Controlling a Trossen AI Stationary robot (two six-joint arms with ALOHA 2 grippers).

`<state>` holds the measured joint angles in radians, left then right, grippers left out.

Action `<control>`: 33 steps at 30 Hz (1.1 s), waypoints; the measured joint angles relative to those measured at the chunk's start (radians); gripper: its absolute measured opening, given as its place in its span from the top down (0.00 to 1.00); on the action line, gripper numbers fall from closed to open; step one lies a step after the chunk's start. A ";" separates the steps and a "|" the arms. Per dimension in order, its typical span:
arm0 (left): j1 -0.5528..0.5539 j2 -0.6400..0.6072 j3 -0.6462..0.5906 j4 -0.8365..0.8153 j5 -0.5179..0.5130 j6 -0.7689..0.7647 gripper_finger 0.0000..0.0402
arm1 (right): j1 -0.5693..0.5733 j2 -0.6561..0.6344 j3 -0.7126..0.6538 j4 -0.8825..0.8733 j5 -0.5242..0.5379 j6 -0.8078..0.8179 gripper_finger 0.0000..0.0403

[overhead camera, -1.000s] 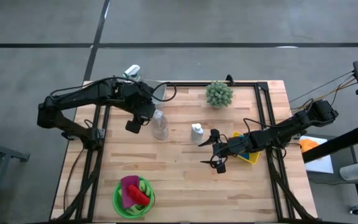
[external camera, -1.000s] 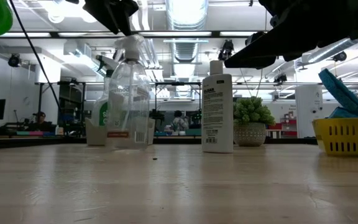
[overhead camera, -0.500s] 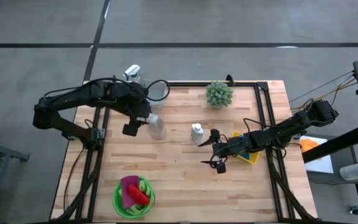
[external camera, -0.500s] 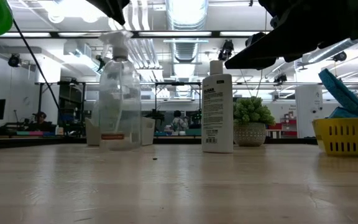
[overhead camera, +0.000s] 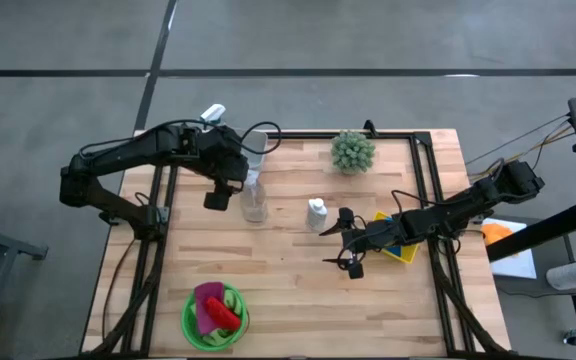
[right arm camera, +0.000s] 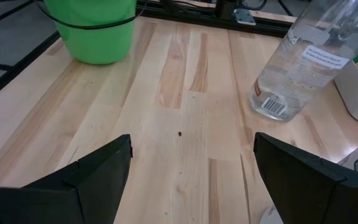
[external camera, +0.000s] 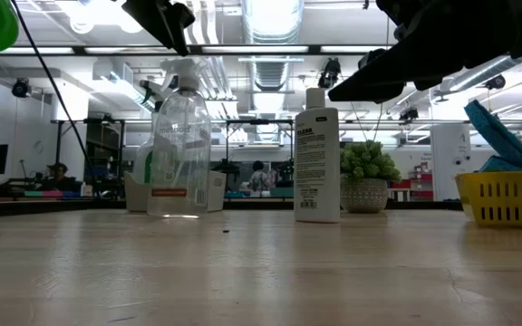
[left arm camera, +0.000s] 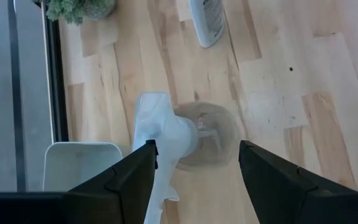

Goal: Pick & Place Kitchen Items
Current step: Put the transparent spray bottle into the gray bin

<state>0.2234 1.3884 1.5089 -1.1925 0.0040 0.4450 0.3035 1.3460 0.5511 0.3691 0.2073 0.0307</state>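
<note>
Left gripper open, straddling the trigger head of the clear spray bottle, upright at the table's back-left; nothing gripped. Could clip the off-centre nozzle on descent and tip the bottle. Right gripper wide open, empty, near the white bottle.

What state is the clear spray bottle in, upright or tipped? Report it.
Upright. The clear spray bottle stands on its base on the table, nozzle on top, beside the white bottle.
</note>
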 joint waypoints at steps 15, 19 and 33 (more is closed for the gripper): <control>-0.040 -0.014 0.096 -0.039 0.052 -0.030 0.43 | 0.000 0.000 0.000 -0.007 -0.010 0.000 0.17; -0.042 -0.012 0.154 -0.069 0.053 -0.061 0.43 | 0.000 0.000 0.000 -0.007 -0.014 0.000 0.17; 0.054 0.027 0.127 -0.101 0.048 -0.012 0.43 | 0.000 0.000 0.000 -0.010 -0.021 0.016 0.17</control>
<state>0.2776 1.4152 1.6356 -1.2930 0.0525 0.4334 0.3034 1.3459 0.5514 0.3596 0.1860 0.0463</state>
